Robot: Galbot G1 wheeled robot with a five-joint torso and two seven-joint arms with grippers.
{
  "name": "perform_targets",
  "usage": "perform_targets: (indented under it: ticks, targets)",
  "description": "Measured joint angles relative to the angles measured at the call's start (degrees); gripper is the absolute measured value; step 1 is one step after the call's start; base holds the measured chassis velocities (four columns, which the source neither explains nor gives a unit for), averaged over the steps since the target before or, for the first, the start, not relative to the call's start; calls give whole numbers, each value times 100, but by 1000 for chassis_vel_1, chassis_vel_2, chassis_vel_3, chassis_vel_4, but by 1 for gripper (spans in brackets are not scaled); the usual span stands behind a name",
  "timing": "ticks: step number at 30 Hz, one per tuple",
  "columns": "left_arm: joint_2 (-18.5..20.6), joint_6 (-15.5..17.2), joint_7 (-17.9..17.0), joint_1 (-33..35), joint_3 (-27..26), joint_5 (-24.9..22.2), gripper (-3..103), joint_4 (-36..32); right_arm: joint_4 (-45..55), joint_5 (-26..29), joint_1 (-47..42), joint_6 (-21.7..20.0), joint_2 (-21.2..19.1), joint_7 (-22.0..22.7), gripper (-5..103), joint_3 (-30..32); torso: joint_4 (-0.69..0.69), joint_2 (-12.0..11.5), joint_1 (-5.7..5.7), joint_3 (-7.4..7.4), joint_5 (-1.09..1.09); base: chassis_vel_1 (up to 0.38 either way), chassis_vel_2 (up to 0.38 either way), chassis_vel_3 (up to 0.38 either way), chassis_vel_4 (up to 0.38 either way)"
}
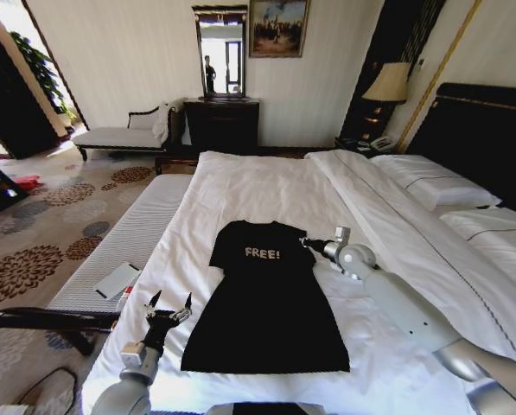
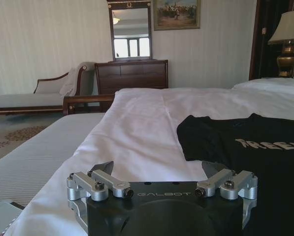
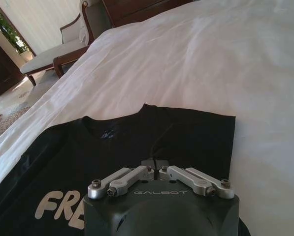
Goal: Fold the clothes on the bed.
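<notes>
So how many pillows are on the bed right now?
2 in view: one pillow near the headboard on the robot's right, and a second pillow beside it, nearer the robot. More may lie past the picture's right edge.

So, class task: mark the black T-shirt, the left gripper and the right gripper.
black T-shirt (image 1: 266, 303), head view, mid-body fabric.
left gripper (image 1: 169, 309), head view, between its open fingertips.
right gripper (image 3: 154, 164), right wrist view, where its fingertips meet.

Bright daylight from doorway (image 1: 3, 52) at far left; white bed (image 1: 266, 186) nearly blown out. Lamp (image 1: 389, 83) lit, warm. Head view bends at edges. T-shirt (image 1: 266, 298) detail lost in black.
</notes>
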Motion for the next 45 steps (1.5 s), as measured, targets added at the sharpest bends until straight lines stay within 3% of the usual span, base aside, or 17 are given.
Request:
perform_targets:
  ticks: [15,17,20,26,28,32,33,34,35,38,41,45]
  targets:
    - [-15,-4,1,8,-33,-30,100,18,-229,-230,117,55,325,-38,-3,-396,1,0,0,0,0,0,0,0,0]
    - [-21,-4,1,-13,-21,-35,100,30,-257,-311,87,104,315,-126,8,-429,0,0,0,0,0,0,0,0,0]
    - [-21,-4,0,-17,-18,-35,100,37,-265,-367,52,140,313,-178,13,-443,0,0,0,0,1,0,0,0,0]
    - [-16,-4,-1,-15,-34,-35,100,43,-240,-459,12,279,327,-270,39,-510,1,0,0,0,1,0,0,0,0]
    - [-16,-3,-3,-16,-34,-35,100,43,-236,-459,13,294,329,-277,39,-517,1,0,0,0,1,0,0,0,0]
    - [-25,7,-11,-25,-29,-20,100,45,-163,-416,0,366,322,-222,61,-428,3,0,0,0,2,0,0,0,0]
    - [-25,7,-11,-25,-29,-20,100,45,-163,-416,0,366,322,-222,61,-428,3,0,0,0,2,0,0,0,0]
    - [-27,23,-12,-50,-16,-18,100,58,-94,-379,-55,400,289,-198,61,-297,4,0,0,0,1,0,0,0,0]
    - [-25,34,-13,-81,-8,-22,100,67,-35,-350,-112,425,250,-193,72,-183,3,0,0,0,1,0,0,0,0]
    - [-4,79,-23,-210,26,-74,100,85,146,-266,-282,514,137,-201,78,129,1,0,0,0,1,0,0,0,0]
    - [47,192,-50,-448,87,-220,100,103,483,-127,-686,601,-59,-226,94,662,2,0,0,0,0,0,0,0,0]
    - [135,371,-125,-746,149,-451,100,173,866,-102,-1433,613,-295,-256,99,1351,-1,0,0,0,2,0,0,0,0]
